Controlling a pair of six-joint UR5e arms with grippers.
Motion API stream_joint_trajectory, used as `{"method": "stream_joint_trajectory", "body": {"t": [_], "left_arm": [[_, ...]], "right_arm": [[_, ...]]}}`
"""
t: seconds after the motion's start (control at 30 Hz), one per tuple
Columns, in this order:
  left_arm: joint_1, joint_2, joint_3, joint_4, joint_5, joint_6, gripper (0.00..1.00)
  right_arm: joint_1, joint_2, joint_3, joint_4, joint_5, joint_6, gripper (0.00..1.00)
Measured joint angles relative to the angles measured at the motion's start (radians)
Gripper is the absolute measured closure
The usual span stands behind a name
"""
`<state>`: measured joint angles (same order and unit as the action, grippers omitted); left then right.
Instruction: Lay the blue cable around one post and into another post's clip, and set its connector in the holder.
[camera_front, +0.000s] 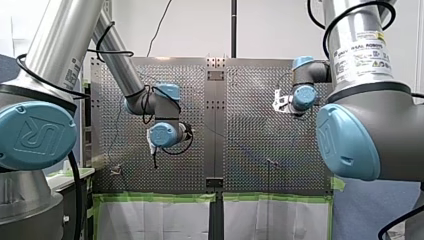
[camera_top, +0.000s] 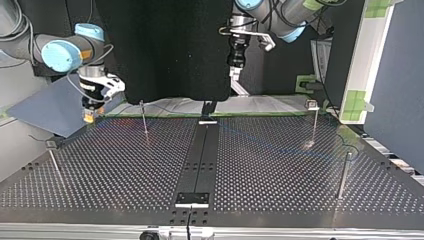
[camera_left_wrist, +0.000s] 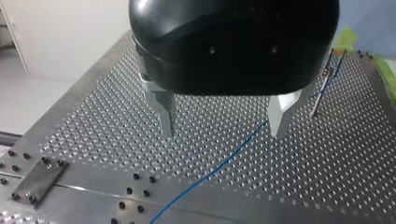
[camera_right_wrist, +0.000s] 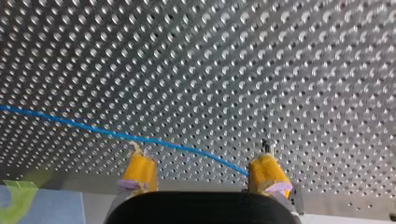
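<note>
Perforated table (camera_top: 125, 170), dark centre strip (camera_top: 200, 155), green tape (camera_front: 155, 197) on edge, black cloth (camera_top: 170, 50) behind, white panel (camera_top: 370, 55) beside.

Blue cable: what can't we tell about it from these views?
- Connector: in no view. The blue cable runs off the left wrist view's edge; in the right wrist view it vanishes at my right gripper's yellow pad.
- Routing at the posts: too far and thin in the left wrist view to tell around or beside.
- Top view: cable only a faint line, partly lost.
- Front view: cable too thin to trace.
</note>
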<state>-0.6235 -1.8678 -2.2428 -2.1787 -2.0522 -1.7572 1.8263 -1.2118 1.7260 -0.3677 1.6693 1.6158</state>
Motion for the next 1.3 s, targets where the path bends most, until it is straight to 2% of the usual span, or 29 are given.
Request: {"method": "stream_joint_trajectory", "body": {"t": [0.2, 0.4, 0.57, 0.73, 0.97, 1.1, 1.3], "left_arm": [[-0.002, 0.000, 0.000, -0.026, -0.029, 0.004, 0.02], [-0.002, 0.000, 0.000, -0.030, -0.033, 0.005, 0.02], [-0.001, 0.000, 0.000, -0.031, -0.034, 0.005, 0.02], [0.000, 0.000, 0.000, -0.032, -0.043, 0.007, 0.02], [0.000, 0.000, 0.000, -0.032, -0.058, 0.010, 0.02], [0.000, 0.000, 0.001, -0.032, -0.081, 0.011, 0.02], [0.000, 0.000, 0.001, -0.032, -0.088, 0.012, 0.02]], "right_arm": [[0.045, 0.000, 0.037, -0.034, 0.042, -0.003, 0.01], [0.094, 0.001, 0.082, -0.080, 0.053, -0.003, 0.01], [0.139, 0.003, 0.093, -0.104, 0.073, -0.005, 0.01], [0.187, 0.011, 0.094, -0.130, 0.116, -0.023, 0.01], [0.248, 0.060, 0.074, -0.144, 0.177, -0.058, 0.01], [0.283, 0.095, 0.068, -0.161, 0.202, -0.063, 0.01], [0.339, 0.141, 0.066, -0.178, 0.205, -0.065, 0.01]]}}
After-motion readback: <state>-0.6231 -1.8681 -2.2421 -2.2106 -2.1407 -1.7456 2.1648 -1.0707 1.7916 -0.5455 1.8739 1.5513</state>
